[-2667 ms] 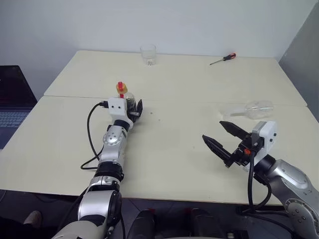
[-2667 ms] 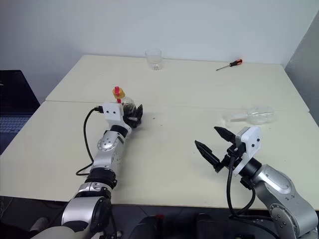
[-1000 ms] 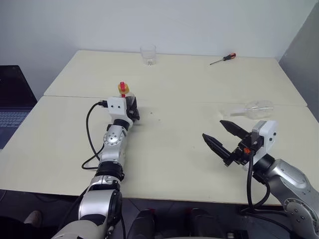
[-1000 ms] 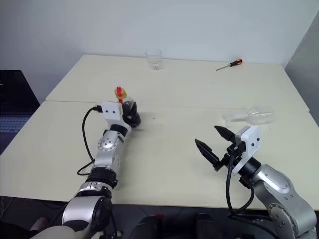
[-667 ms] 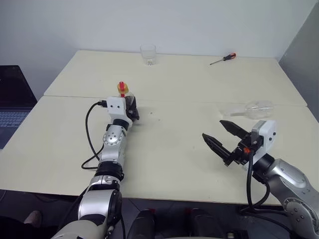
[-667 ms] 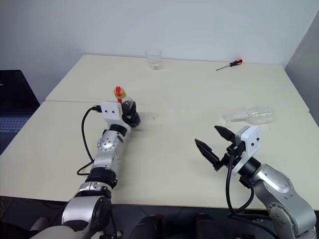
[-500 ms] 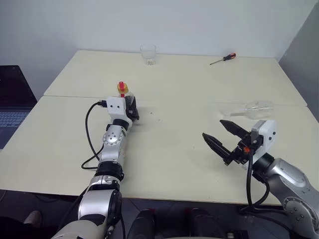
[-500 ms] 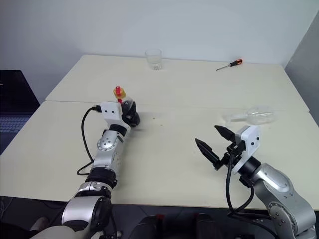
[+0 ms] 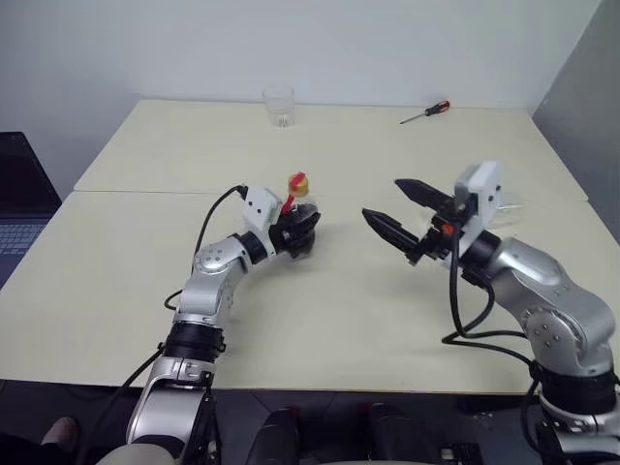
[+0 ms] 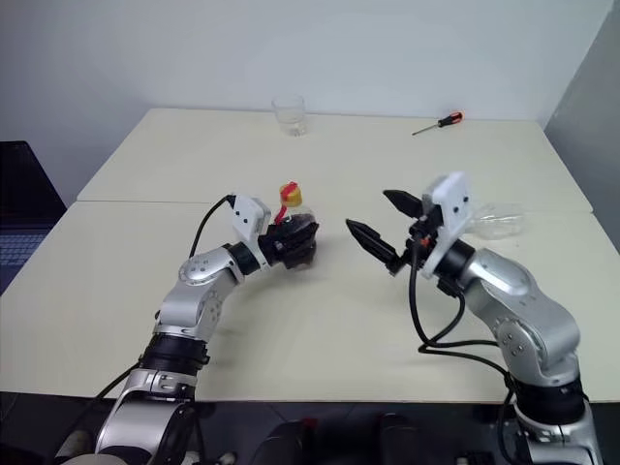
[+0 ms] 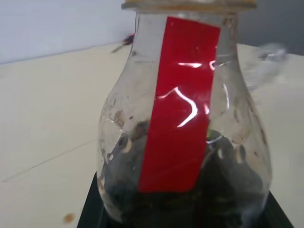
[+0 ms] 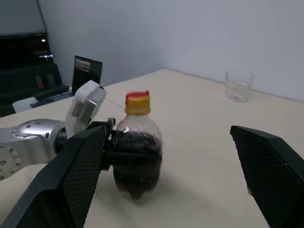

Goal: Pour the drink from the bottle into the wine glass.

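Observation:
My left gripper (image 9: 298, 231) is shut on the bulbous body of the bottle (image 9: 296, 218), which stands upright near the table's middle, its yellow-orange cap (image 10: 290, 194) on top. The left wrist view has the bottle (image 11: 185, 123) close up, with a red label strip and the dark drink (image 11: 232, 190) in its lower half. To its right my right gripper (image 9: 382, 198) stands open, fingers pointing at the bottle with a gap between. In the right wrist view the bottle (image 12: 137, 156) sits between the fingers (image 12: 76, 175), farther off. The wine glass (image 10: 501, 222) lies on its side behind my right hand, partly hidden.
A short clear tumbler (image 9: 278, 107) stands at the table's far edge. A red-handled screwdriver (image 9: 426, 112) lies at the far right. A laptop (image 9: 15, 194) sits off the table's left side. A seam (image 9: 145, 192) runs across the table.
My left arm has swung the bottle to the right, toward the table's middle. My right gripper has risen and moved left toward it, still open. The head view has shifted slightly.

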Robot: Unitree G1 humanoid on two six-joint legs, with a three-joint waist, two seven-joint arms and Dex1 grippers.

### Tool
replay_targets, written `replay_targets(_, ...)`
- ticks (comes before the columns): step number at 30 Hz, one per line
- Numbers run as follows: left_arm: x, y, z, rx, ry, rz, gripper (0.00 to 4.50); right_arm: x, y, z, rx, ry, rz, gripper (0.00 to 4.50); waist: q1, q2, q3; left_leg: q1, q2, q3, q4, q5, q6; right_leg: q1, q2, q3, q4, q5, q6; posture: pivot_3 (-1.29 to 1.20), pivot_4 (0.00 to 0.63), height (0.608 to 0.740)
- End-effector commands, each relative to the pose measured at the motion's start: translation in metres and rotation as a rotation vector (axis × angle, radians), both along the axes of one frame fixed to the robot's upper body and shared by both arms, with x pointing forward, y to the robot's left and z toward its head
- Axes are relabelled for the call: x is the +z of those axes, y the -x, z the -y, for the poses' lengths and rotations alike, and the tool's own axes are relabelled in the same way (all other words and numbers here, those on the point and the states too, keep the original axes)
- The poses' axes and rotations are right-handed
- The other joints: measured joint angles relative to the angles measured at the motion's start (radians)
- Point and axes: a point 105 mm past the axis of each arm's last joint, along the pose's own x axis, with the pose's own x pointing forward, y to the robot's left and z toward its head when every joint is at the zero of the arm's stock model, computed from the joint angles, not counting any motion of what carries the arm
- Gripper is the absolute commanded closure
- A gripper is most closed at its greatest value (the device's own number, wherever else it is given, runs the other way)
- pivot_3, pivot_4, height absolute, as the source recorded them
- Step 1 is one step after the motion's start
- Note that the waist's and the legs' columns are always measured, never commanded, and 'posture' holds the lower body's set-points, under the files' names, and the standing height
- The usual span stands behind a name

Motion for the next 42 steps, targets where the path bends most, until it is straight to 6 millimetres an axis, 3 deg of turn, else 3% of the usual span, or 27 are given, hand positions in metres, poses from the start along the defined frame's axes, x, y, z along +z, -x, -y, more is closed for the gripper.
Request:
replay_targets(1, 0.032, 0.011, 0.014, -0.138, 0.016, 0.064, 3.11, 0.01, -0.007, -0.011, 0.052, 0.008, 0.038, 0.0, 0.0, 0.0, 0.0, 0.0, 0.0, 0.0, 0.0, 0.0, 0.0, 0.0, 0.0, 0.0, 0.0, 0.0, 0.0, 0.0, 0.15, 0.74)
replay_targets(6, 0.043, 0.021, 0.029, -0.255, 0.015, 0.07, 3.11, 0.011, -0.013, -0.02, 0.102, -0.006, 0.015, 0.0, 0.001, 0.0, 0.0, -0.001, -0.001, 0.0, 0.0, 0.0, 0.0, -0.001, -0.001, 0.0, 0.0, 0.0, 0.0, 0.0, 0.15, 0.74)
replay_targets(12, 0.039, 0.033, 0.039, -0.363, -0.012, 0.049, 3.11, 0.016, -0.02, -0.027, 0.109, -0.063, -0.021, 0.0, 0.0, 0.0, 0.0, -0.001, -0.001, 0.0, 0.0, 0.0, 0.0, -0.002, -0.003, 0.001, 0.0, 0.0, 0.0, 0.0, 0.15, 0.74)
replay_targets(27, 0.041, 0.032, 0.045, -0.393, -0.015, 0.052, 3.11, 0.028, -0.02, -0.041, 0.166, -0.086, -0.027, 0.0, -0.001, 0.001, 0.0, -0.002, 0.0, 0.0, 0.0, 0.0, 0.0, -0.002, -0.003, 0.001, 0.0, 0.0, 0.0, 0.0, 0.15, 0.74)
replay_targets(30, 0.041, 0.032, 0.046, -0.394, -0.017, 0.057, 3.11, 0.028, -0.019, -0.042, 0.175, -0.085, -0.028, 0.62, -0.001, 0.001, 0.0, -0.002, 0.0, -0.001, 0.0, 0.0, 0.0, -0.002, -0.004, 0.001, 0.0, 0.0, 0.0, 0.0, 0.15, 0.74)
replay_targets(37, 0.039, 0.033, 0.047, -0.39, -0.015, 0.061, 3.11, 0.031, -0.022, -0.042, 0.175, -0.086, -0.018, 3.13, -0.001, 0.001, 0.0, -0.001, 0.0, -0.001, 0.0, 0.0, 0.0, -0.002, -0.004, 0.001, 0.0, 0.0, 0.0, 0.0, 0.15, 0.74)
replay_targets(42, 0.041, 0.034, 0.047, -0.398, -0.013, 0.065, 3.11, 0.032, -0.022, -0.042, 0.188, -0.081, -0.01, 3.25, -0.001, 0.001, 0.0, -0.002, 0.0, -0.001, 0.0, 0.0, 0.0, -0.002, -0.004, 0.001, 0.0, 0.0, 0.0, 0.0, 0.15, 0.74)
